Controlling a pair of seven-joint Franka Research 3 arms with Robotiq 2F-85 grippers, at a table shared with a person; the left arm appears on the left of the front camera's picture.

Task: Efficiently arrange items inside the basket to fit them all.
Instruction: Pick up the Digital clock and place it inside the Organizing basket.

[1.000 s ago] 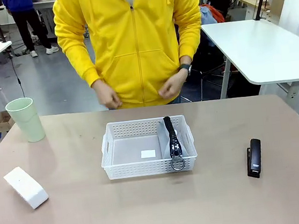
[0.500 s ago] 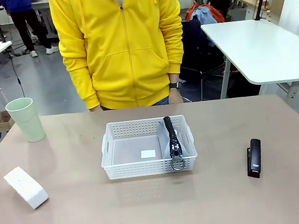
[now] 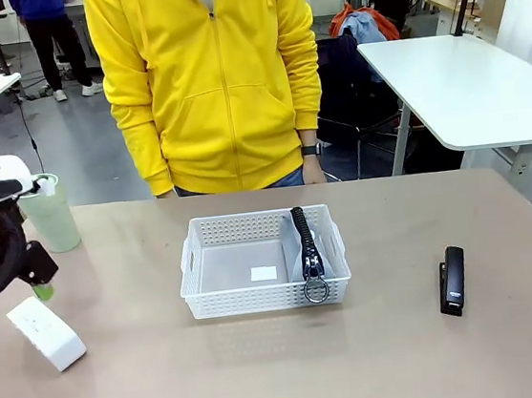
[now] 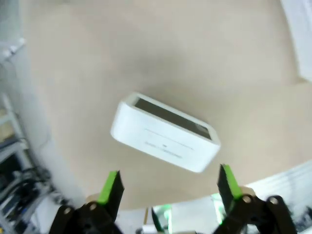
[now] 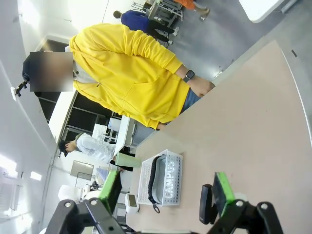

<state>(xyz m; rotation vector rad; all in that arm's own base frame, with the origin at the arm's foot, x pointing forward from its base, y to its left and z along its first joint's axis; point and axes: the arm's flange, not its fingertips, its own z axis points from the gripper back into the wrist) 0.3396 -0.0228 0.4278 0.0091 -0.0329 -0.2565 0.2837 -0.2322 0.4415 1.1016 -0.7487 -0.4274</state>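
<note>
**A:** Beige tabletop (image 3: 268,381), busy workroom behind. The basket (image 3: 241,229) sits mid-tabletop, with the grey pouch (image 3: 306,242) on edge in its right part.

**B:** Risks?

**A:** The left hand (image 4: 168,176), spread and empty, hovers over the white box (image 4: 163,131) at near left. The box lies askew to it, so I'd guess a closing grip twists it loose. The right hand (image 5: 167,185) is spread and empty too.

**B:** Count?

**A:** One basket, one pouch, one box, one cup (image 3: 49,216) far left, one stapler (image 3: 452,280) right, two hands.

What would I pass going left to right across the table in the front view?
small white box → white basket → grey zip pouch, standing in the basket's right end → black stapler
</note>
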